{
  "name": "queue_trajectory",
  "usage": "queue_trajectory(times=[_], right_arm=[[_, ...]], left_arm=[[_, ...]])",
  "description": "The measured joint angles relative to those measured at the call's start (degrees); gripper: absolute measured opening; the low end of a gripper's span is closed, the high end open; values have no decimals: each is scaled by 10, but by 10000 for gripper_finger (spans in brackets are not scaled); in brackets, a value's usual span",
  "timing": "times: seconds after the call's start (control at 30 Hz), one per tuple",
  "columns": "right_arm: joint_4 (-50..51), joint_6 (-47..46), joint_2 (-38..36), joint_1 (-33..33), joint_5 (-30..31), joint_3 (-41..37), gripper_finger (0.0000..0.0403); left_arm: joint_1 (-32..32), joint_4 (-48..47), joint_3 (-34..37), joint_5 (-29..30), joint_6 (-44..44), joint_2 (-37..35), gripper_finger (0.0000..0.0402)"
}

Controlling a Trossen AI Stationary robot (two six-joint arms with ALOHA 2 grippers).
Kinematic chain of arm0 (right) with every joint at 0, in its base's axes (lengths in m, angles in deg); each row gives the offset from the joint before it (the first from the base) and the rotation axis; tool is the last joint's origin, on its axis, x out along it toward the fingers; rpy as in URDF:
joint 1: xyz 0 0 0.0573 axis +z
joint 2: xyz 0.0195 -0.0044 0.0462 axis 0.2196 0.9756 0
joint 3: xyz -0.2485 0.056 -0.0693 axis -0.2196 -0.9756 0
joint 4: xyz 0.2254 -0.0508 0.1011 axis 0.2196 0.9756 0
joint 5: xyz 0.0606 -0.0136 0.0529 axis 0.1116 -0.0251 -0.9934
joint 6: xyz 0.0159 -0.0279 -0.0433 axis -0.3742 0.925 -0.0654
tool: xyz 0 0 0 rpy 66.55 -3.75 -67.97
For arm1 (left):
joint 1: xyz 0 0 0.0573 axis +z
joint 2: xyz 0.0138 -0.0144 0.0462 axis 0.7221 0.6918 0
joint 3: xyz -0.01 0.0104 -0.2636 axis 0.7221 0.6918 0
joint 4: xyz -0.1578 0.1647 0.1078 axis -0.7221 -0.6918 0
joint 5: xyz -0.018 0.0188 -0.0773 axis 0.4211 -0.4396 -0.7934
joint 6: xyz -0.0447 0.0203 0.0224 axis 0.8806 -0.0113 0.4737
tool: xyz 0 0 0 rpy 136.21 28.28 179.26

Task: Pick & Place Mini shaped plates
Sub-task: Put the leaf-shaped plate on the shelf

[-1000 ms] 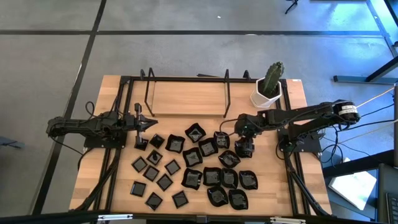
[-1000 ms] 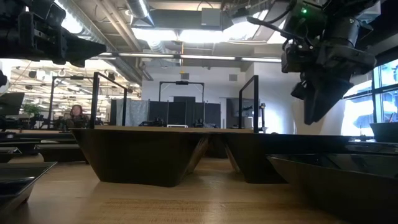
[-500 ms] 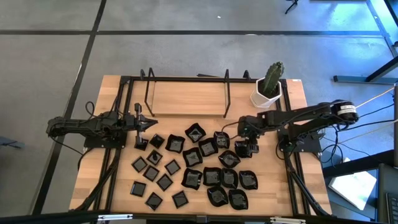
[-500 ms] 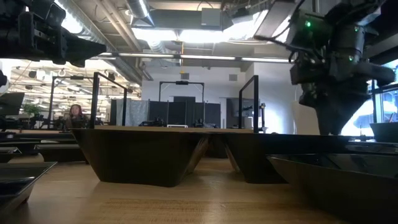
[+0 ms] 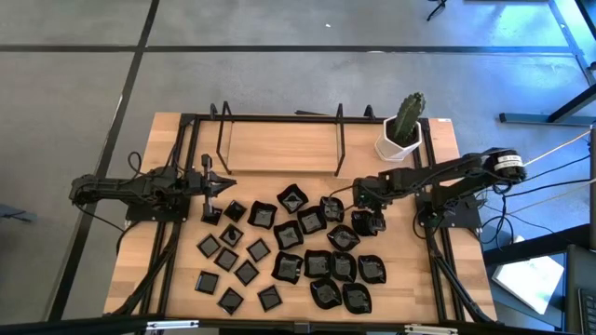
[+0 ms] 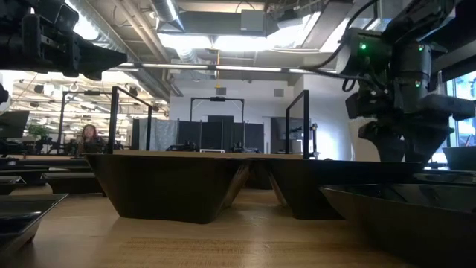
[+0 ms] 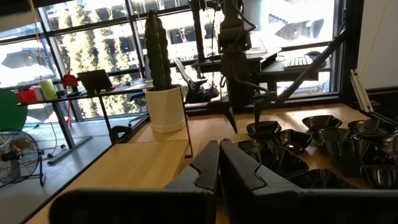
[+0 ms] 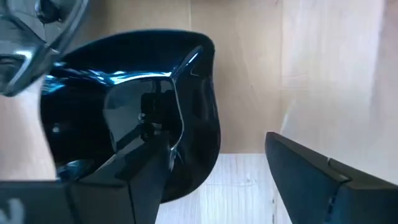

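Your right gripper [image 5: 368,223] is down low over the right end of the cluster of mini shaped plates [image 5: 298,247], its fingers spread wide. In the right wrist view one finger [image 8: 124,186] sits over the glossy inside of a rounded wavy-edged plate [image 8: 130,106], while the other finger [image 8: 317,177] is out over bare wood beside it, so the plate's rim lies between the two; whether either finger touches the plate you cannot tell from here. That plate rests flat on the counter [image 5: 279,140], just beside its neighbours. The rest of the black dishes are spread across the middle and near half of the counter: small flat squares toward the left, larger raised-rim and wavy-edged ones toward the right. Your left gripper [image 5: 226,184] waits at the left side of the counter, above and just beside the nearest small squares, its fingers [image 7: 205,168] pressed together and holding nothing. A white cactus pot [image 5: 399,144] stands at the far right corner, well apart from the plates, and a black wire rack [image 5: 279,130] stands along the far edge.
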Motion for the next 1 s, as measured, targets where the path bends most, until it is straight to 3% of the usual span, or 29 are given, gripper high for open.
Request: queue_trajectory(times=[0.3,0.8,1.0], right_arm=[[-11,6,37,0,-6,2,202],[-10,4,35,-17,5,1,13],[-9,5,36,-28,5,2,10]], left_arm=[[0,0,0,0,0,0,9],[0,0,0,0,0,0,10],[0,0,0,0,0,0,7]])
